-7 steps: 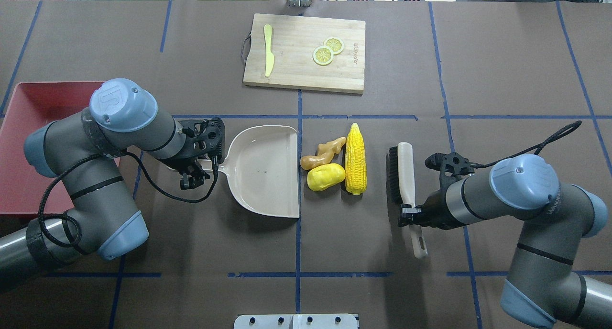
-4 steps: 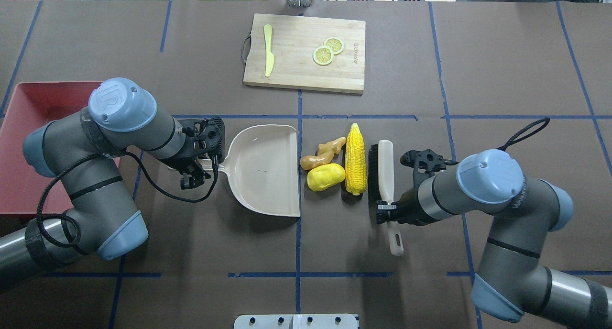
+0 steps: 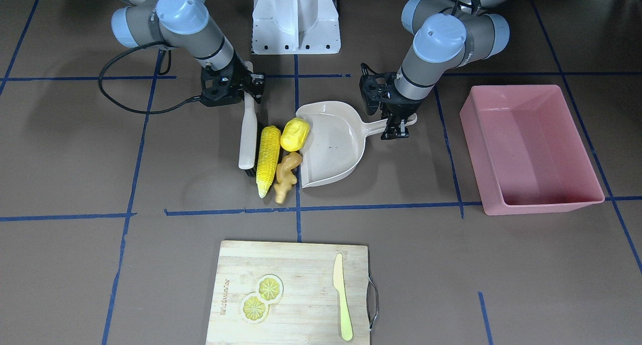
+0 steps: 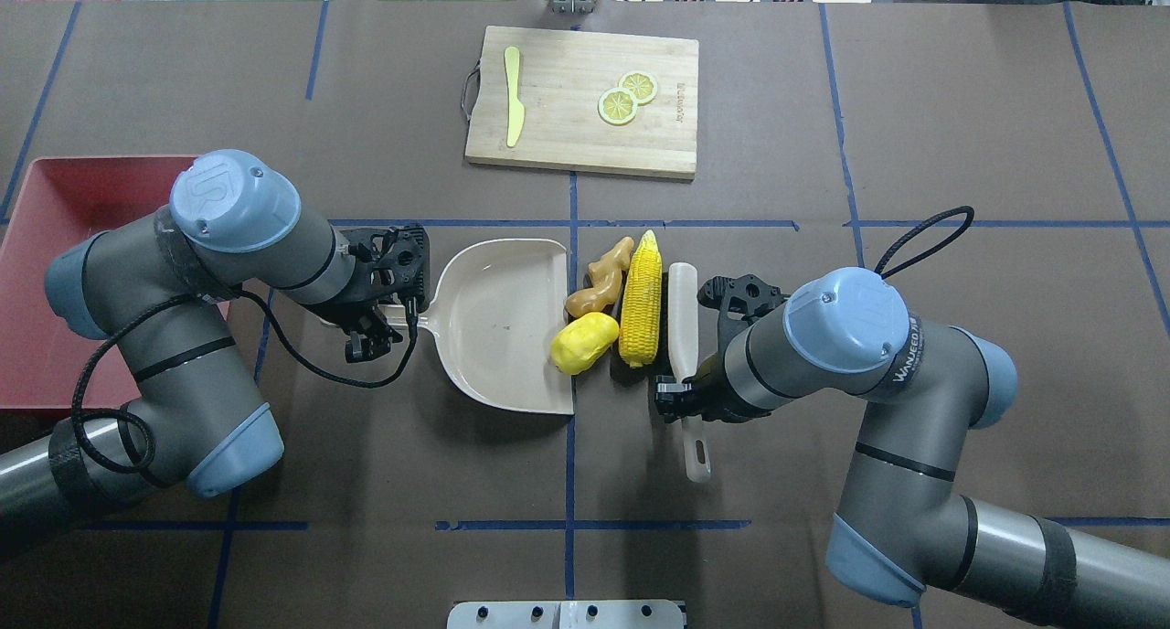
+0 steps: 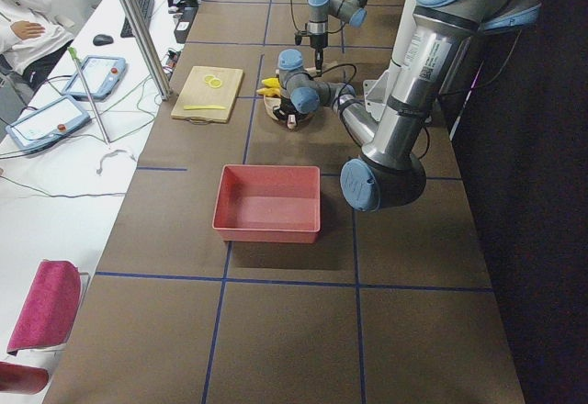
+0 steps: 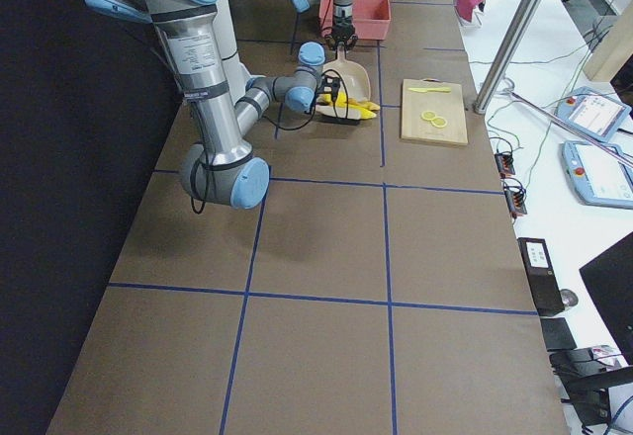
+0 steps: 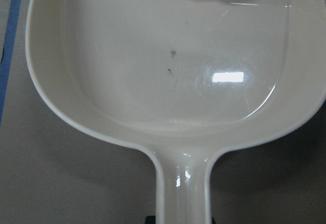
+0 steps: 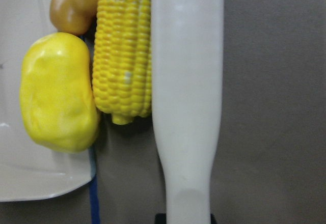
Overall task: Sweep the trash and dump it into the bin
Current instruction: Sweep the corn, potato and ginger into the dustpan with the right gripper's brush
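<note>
The corn cob [image 4: 640, 298] lies lengthwise against the brush [image 4: 684, 318]. The potato lump [image 4: 584, 344] straddles the lip of the dustpan [image 4: 498, 336], partly inside. The ginger root [image 4: 599, 280] sits at the lip, outside. All three lie between brush and pan on the surface. None is in the bin [image 3: 546, 200], which stands empty at the far left.

The right pincer [image 4: 681, 400] is clenched on the brush handle. The left pincer [image 4: 391, 318] is clenched on the dustpan handle, with the pan flat on the surface.

Step in hand: sweeping. Next move, as judged: drive the brush left, square to the cob, until all three clear the lip — the round cob may roll or skew.
</note>
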Controlling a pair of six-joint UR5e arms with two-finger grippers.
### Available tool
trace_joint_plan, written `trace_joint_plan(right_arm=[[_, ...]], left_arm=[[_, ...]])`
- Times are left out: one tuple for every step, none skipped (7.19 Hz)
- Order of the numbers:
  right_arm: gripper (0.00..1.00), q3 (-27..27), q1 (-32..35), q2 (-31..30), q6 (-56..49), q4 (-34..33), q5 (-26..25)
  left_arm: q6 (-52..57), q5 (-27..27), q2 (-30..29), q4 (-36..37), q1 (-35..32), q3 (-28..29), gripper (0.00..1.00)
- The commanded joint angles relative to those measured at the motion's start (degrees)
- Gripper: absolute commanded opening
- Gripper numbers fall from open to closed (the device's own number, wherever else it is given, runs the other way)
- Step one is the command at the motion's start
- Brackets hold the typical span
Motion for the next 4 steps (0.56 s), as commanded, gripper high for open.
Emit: trace_joint_plan(right_arm=[[0.0,-2.44,-0.58,3.42,0.0,0.09,0.0],[0.0,-2.44,-1.28,4.47,0.0,0.01,-0.44],[0.0,-2.44,-1.98,5.26,0.0,0.01,-0.96],[0.0,-2.26,-2.17,5.53,0.0,0.09,-1.23]], left_arm=[[0.02,0.0,0.0,0.0,-0.06,0.08,0.0],[0.02,0.0,0.0,0.0,-0.06,0.08,0.0],[0.02,0.0,0.0,0.0,-0.06,0.08,0.0],[-0.07,0.0,0.0,0.0,0.03,0.08,0.0]])
